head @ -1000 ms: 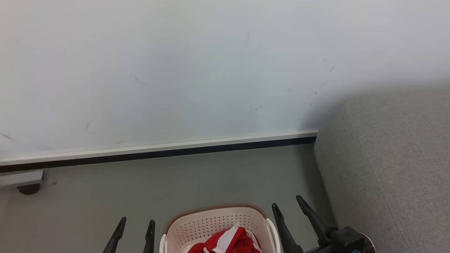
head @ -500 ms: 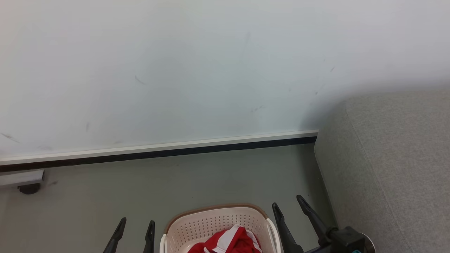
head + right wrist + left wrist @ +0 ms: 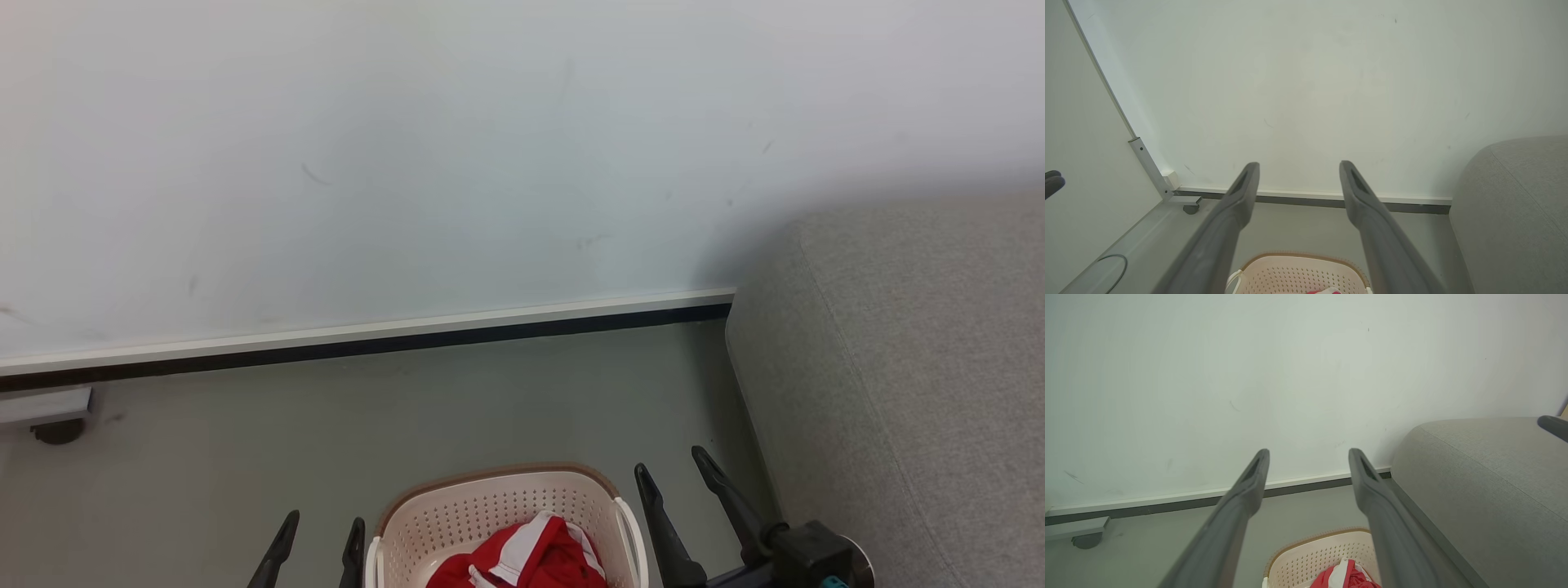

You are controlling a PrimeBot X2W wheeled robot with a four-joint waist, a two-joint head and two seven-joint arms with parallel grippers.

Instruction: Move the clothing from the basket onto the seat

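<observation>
Your left claw (image 3: 324, 520) and right claw (image 3: 669, 461) gape empty; the clothing (image 3: 531, 555) looks soft and light, so pinch its top fold.

No readable text, label, brand, number or sign appears on any surface in these views.

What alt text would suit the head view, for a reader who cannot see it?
A cream basket holding red-and-white clothing sits on the grey floor at the bottom centre, flanked by the open left gripper and the open right gripper. A grey seat stands at the right, with a white wall behind.
</observation>
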